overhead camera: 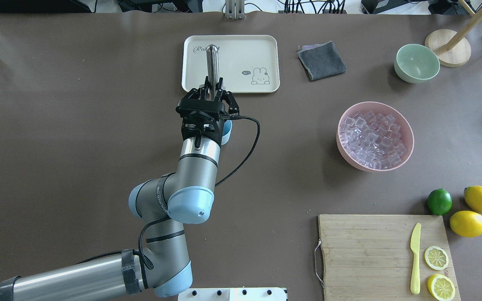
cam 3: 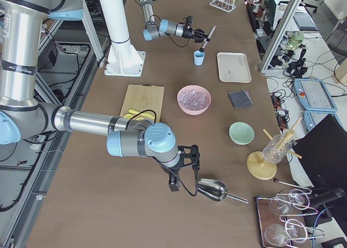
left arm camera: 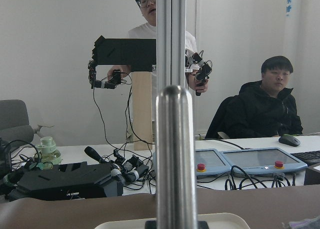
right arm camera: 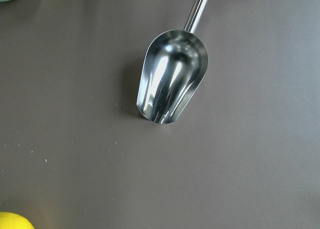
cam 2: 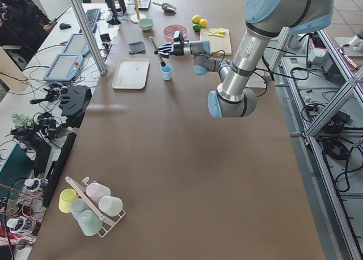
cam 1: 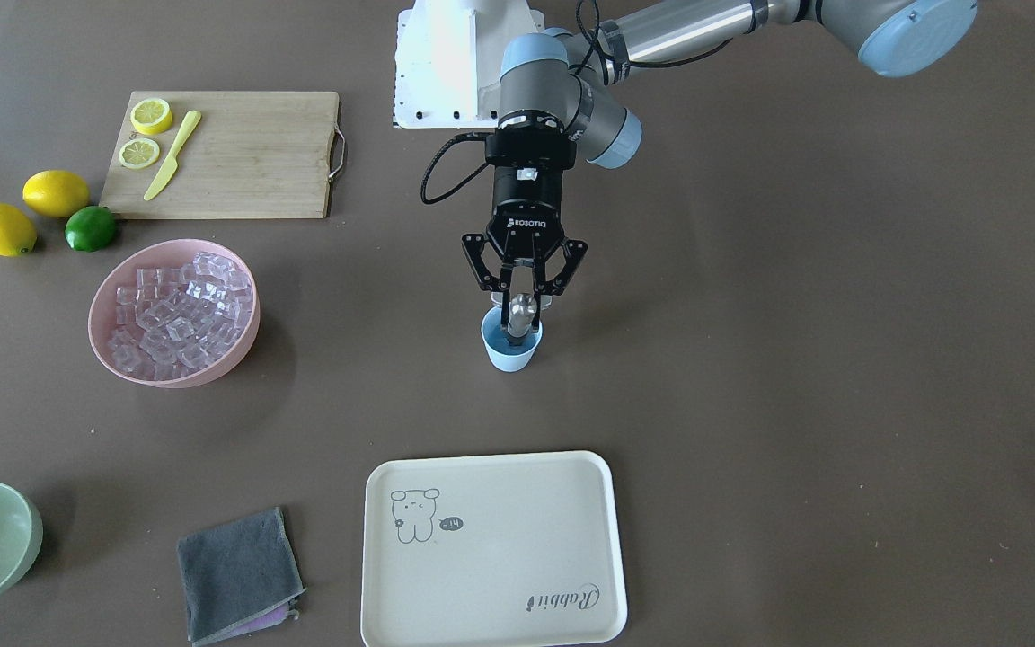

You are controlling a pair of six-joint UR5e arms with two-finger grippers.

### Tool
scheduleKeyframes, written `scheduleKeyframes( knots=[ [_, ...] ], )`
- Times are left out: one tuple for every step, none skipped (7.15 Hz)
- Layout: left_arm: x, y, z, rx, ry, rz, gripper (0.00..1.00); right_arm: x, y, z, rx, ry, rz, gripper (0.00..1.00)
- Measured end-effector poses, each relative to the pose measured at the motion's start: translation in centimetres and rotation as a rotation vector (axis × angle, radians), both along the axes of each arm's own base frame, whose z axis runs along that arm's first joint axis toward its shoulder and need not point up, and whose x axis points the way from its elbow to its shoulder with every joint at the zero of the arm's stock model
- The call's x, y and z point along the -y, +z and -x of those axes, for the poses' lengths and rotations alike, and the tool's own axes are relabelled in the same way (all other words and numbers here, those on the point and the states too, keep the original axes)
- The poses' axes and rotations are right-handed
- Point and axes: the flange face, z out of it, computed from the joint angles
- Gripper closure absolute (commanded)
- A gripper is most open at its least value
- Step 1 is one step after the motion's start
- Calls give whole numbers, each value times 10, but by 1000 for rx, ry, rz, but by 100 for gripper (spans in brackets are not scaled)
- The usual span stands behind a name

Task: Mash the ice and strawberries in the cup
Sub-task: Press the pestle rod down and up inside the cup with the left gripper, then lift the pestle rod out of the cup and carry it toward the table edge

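With the left gripper (cam 1: 523,292) clamped on the polished steel muddler rod (cam 1: 519,317) just above the small light-blue plastic cup (cam 1: 510,356), you appear done mashing; next, carry the muddler away from the cup.

Bright, even, diffuse light from above in every view, soft shadows only: pink bowl (cam 1: 212,370) and cup (cam 1: 510,358) throw faint smudges toward the right of the front-facing frame, and the matte table (cam 1: 796,359) shows no glare. Left wrist view: the metal rod (left arm camera: 175,159) at centre is close and out of focus, with a bright vertical streak, and the white wall behind is washed pale. Right wrist view is sharp; the steel scoop (right arm camera: 172,76) has strong specular highlights and a thin dark shadow along its left edge.
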Motion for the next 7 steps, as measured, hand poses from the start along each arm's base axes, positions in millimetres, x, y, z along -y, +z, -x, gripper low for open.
scheduleKeyframes(
  knots=[
    [-2, 0, -2, -5, 8, 2, 75, 0, 1, 0, 0, 0, 1, 0],
    [1, -6, 4, -8, 28, -1, 75, -1, 1, 0, 1, 0, 3, 0],
    [11, -14, 17, -14, 68, -8, 74, -2, 1, 0, 1, 0, 3, 0],
    [28, -13, 35, -19, 120, -6, 74, -2, 1, 0, 2, 0, 3, 0],
    [51, 4, 58, -13, 183, 11, 74, -3, 1, 1, 2, 0, 4, 0],
    [77, 31, 88, -12, 266, 48, 74, -4, 2, 1, 2, 0, 5, 0],
    [103, 62, 120, -23, 361, 106, 74, -4, 2, 1, 2, 0, 5, 0]
  ],
)
